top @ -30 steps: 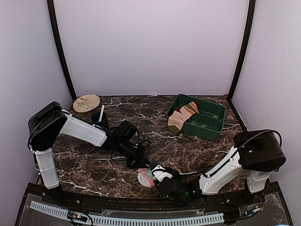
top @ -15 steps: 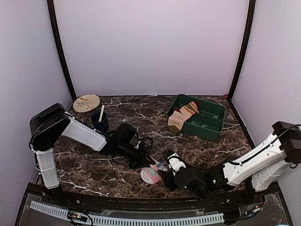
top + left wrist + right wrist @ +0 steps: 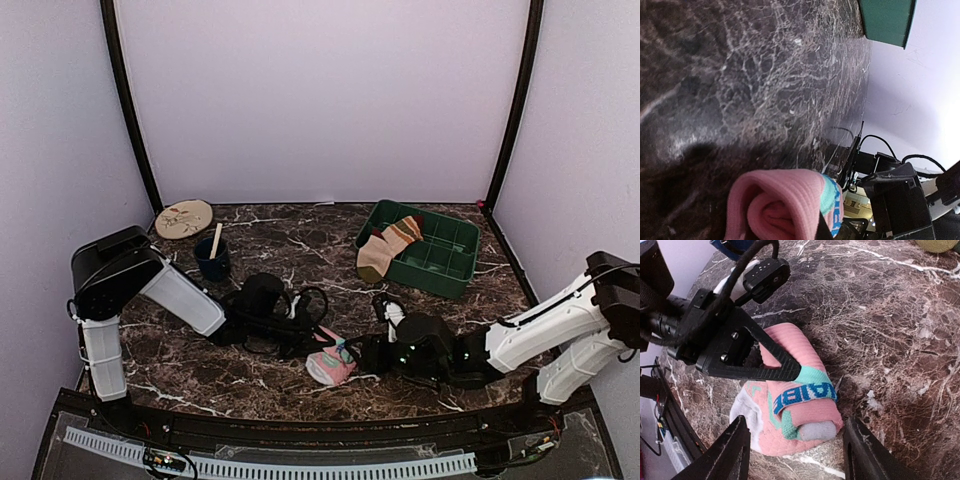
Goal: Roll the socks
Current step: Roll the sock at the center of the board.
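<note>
A pink sock (image 3: 332,362) with teal and blue bands lies rolled up on the marble table (image 3: 300,240) near the front. It fills the bottom of the left wrist view (image 3: 780,202). My left gripper (image 3: 316,338) is shut on the roll; one of its black fingers (image 3: 771,361) lies across the top of the sock (image 3: 805,390). My right gripper (image 3: 796,422) is open. Its jaws stand either side of the roll's near end without touching it. A second, striped tan sock (image 3: 388,247) hangs over the rim of the green bin (image 3: 440,262).
A blue cup (image 3: 212,260) with a stick in it and a round wooden plate (image 3: 184,218) stand at the back left. Black cables (image 3: 300,305) loop off the left wrist. The table's front edge is close in front of the sock.
The right arm has swung out to the right and its gripper now faces the sock from the right. The left gripper and the pink roll have shifted right and a little away from the front edge.
</note>
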You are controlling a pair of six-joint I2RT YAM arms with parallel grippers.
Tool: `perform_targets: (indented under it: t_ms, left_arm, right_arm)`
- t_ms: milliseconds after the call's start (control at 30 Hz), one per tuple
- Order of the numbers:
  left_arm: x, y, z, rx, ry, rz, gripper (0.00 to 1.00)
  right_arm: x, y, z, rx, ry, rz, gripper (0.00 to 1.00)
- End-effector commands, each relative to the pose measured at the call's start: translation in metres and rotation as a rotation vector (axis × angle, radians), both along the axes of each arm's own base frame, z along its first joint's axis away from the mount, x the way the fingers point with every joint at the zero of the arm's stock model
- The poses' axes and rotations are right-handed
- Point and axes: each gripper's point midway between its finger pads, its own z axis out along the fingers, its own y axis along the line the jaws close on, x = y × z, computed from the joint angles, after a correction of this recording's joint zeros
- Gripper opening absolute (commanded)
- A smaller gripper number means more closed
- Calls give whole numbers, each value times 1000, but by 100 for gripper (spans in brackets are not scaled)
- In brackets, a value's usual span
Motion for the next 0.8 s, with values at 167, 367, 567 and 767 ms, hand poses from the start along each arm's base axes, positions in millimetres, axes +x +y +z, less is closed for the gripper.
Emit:
perform_targets:
  t_ms: [167,367,567,767]
  left_arm:
    - [-5,15,-36,102,-59,41,0]
    - [-10,13,-38,108,-97,24,0]
    - [-15,8,-39,111,-125,15,0]
    - [-22,4,-43,124,-137,1,0]
  right_arm:
    - [5,12,-18,145,171,13,59]
    - [7,15,-32,155,215,15,59]
    - [6,15,-42,176,264,6,59]
    - [7,14,-49,202,299,-11,55]
